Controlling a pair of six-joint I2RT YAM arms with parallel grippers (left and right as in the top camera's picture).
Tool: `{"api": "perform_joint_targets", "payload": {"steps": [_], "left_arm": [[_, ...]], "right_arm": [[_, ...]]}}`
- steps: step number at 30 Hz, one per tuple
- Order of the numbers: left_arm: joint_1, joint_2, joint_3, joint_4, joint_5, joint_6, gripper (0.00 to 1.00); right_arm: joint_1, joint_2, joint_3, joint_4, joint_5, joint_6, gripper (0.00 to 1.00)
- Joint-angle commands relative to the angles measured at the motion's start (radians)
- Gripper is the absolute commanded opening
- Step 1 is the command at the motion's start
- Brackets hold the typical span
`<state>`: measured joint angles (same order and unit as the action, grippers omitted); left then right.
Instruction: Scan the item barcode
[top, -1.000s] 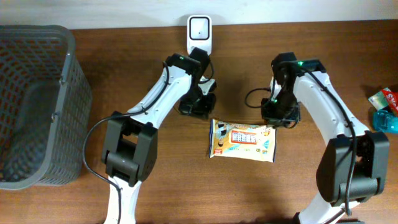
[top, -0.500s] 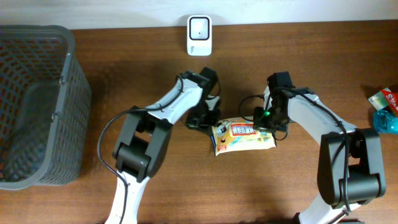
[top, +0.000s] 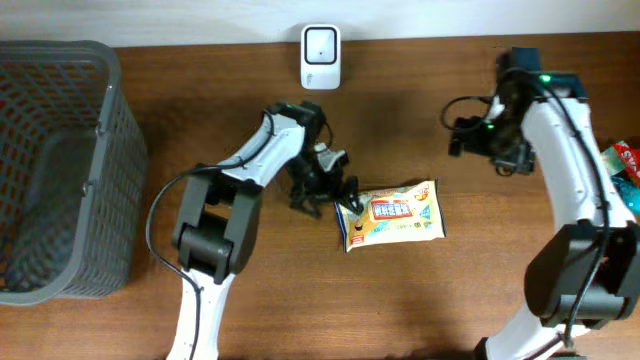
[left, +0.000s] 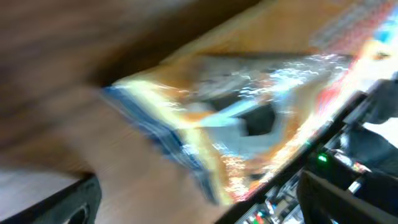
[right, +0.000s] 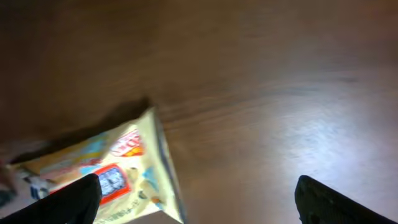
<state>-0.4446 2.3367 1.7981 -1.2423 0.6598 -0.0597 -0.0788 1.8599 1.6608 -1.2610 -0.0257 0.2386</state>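
Observation:
The item, a yellow snack packet (top: 392, 215), lies flat on the wooden table with its printed front up; its barcode is hidden. My left gripper (top: 333, 193) stands open right at the packet's left end, and the packet (left: 236, 118) fills the blurred left wrist view just ahead of the spread fingers (left: 68, 202). My right gripper (top: 458, 138) is open and empty, up and to the right of the packet, well apart from it. In the right wrist view the packet (right: 106, 174) shows at the lower left. A white scanner (top: 320, 45) stands at the table's back edge.
A dark mesh basket (top: 60, 170) takes up the left side. At the right edge lie a red and green pack (top: 622, 157) and a blue item (top: 625, 195).
Both grippers have opened. The right arm has swung up and to the right, away from the packet. The left gripper has stayed by the packet's left end; the packet has barely moved.

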Motion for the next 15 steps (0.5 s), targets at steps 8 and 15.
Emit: {"api": "perform_joint_targets", "payload": {"steps": [8, 15], "left_arm": [[-0.092, 0.019, -0.201, 0.333, -0.03, -0.112, 0.6], [-0.089, 0.019, -0.201, 0.348, -0.055, -0.112, 0.0]], "right_arm": [[-0.033, -0.006, -0.024, -0.021, 0.004, 0.002, 0.98], [-0.034, -0.006, -0.327, 0.132, 0.004, 0.007, 0.98]]}}
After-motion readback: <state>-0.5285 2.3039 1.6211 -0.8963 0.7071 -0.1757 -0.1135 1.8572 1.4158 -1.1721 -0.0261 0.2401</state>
